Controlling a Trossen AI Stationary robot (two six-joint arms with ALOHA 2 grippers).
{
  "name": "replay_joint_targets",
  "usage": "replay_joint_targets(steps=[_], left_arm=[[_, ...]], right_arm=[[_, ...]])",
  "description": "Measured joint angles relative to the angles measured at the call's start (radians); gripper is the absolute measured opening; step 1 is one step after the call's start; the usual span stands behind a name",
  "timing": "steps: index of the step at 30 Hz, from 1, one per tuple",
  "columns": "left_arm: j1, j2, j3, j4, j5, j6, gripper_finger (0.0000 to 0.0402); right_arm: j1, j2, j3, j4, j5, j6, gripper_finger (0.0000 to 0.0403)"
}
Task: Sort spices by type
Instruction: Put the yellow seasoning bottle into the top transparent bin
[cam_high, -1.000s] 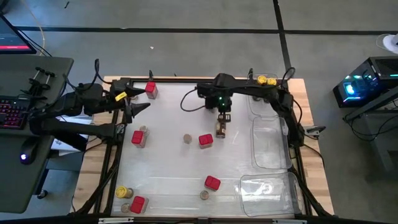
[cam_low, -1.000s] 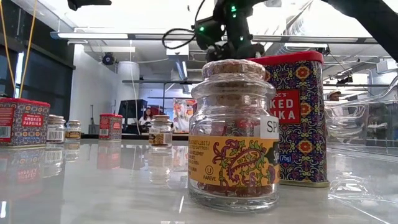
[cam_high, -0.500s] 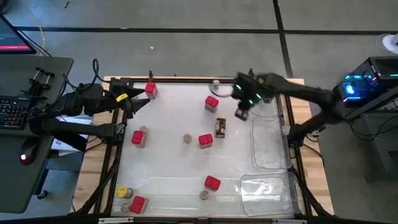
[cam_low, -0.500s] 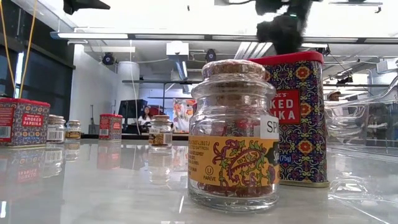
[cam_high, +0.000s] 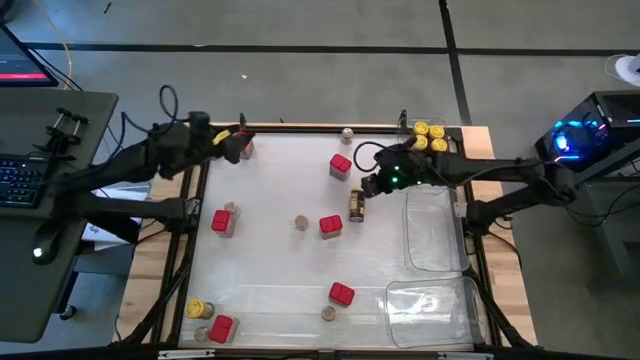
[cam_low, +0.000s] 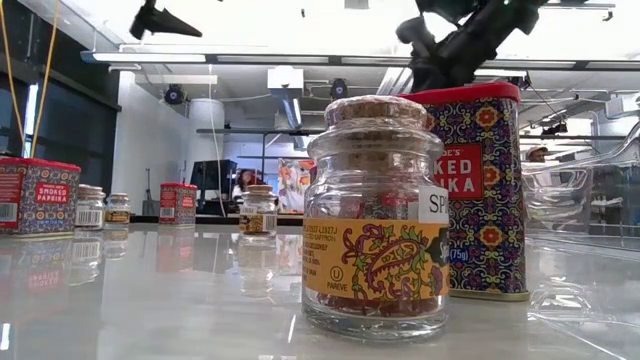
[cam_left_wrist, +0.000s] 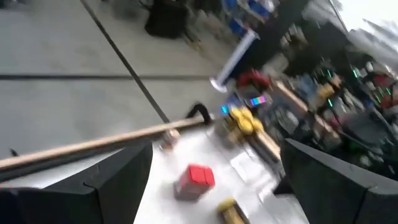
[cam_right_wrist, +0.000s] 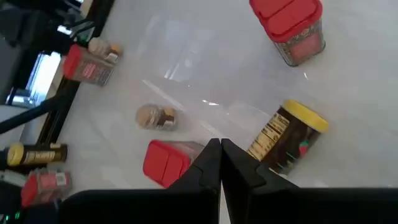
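White table (cam_high: 270, 250), spices scattered across it.
Right gripper (cam_high: 366, 187) hovers fully closed, empty, beside a toppled yellow-lidded jar (cam_high: 355, 204). Left gripper (cam_high: 238, 142), fingers spread wide, empty, is above a red tin (cam_high: 245, 147) at the table's far-left corner.

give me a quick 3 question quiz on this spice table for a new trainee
1. True or false: the right gripper is shut and holds nothing.
2. Multiple choice: the jar lying on its side near the table's middle has which lid? A) red B) yellow C) cork
3. Fill in: the group of yellow-lidded jars at the far right corner stands in a clear ____.

Key
1. True: its fingers meet in the right wrist view, with nothing between them.
2. B
3. tray

The left gripper moves, open, over the far left corner.
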Motion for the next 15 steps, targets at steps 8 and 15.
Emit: replay_joint_targets(steps=[8, 15], left_arm=[[0.151, 0.139, 0.000, -0.038, 0.486, 0.030, 0.0341], [0.194, 0.243, 0.000, -0.049, 0.617, 0.115, 0.0341]], right_arm=[[-0.015, 0.127, -0.001, -0.001, 0.005, 0.122, 0.0043], [0.022, 0.205, -0.001, -0.044, -0.004, 0.160, 0.0156]])
